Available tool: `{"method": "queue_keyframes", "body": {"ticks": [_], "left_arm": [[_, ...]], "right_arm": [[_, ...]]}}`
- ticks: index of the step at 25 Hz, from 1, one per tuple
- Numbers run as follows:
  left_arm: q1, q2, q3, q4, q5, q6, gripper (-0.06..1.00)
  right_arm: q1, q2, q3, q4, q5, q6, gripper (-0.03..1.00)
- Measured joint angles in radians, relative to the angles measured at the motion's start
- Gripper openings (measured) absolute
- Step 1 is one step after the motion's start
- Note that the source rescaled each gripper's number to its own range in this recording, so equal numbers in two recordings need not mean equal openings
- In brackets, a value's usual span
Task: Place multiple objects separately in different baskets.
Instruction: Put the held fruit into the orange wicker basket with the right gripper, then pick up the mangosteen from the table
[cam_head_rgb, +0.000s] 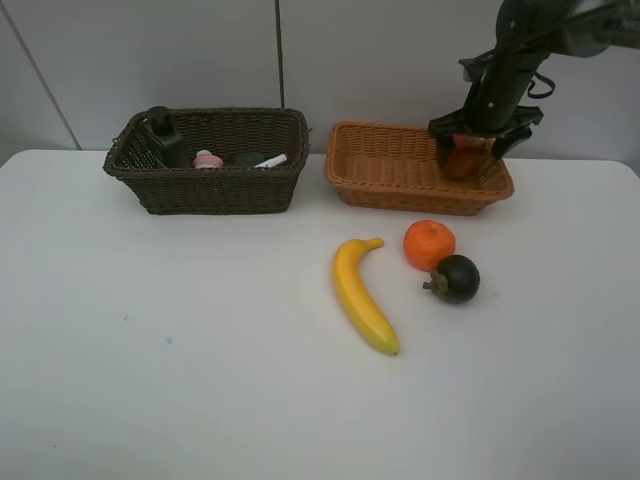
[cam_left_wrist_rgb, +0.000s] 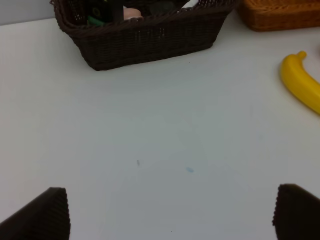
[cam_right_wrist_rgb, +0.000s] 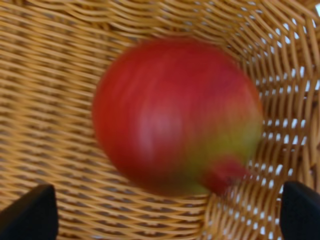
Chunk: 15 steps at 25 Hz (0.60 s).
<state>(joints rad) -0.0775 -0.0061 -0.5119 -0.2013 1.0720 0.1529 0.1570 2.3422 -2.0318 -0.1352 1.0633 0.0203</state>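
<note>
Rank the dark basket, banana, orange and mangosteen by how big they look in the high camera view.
1. dark basket, clearly largest
2. banana
3. orange and mangosteen: nearly alike. The orange may look slightly bigger, but it is too close to rank.

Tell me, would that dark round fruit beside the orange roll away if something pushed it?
Probably yes: the mangosteen looks nearly spherical and sits on a smooth, flat table, so a nudge would likely send it rolling. Its stubby stem, sticking out sideways, might make it wobble or stop early. Its skin looks glossy, so it may slip when pinched.
</note>
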Motion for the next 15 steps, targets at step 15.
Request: {"method": "queue_keyframes", "body": {"ticks": [15], "left_arm": [[0.000, 0.000, 0.000, 0.000, 0.000, 0.000, 1.00]], "right_arm": [[0.022, -0.321, 0.230, 0.206, 0.151, -0.013, 1.00]]}}
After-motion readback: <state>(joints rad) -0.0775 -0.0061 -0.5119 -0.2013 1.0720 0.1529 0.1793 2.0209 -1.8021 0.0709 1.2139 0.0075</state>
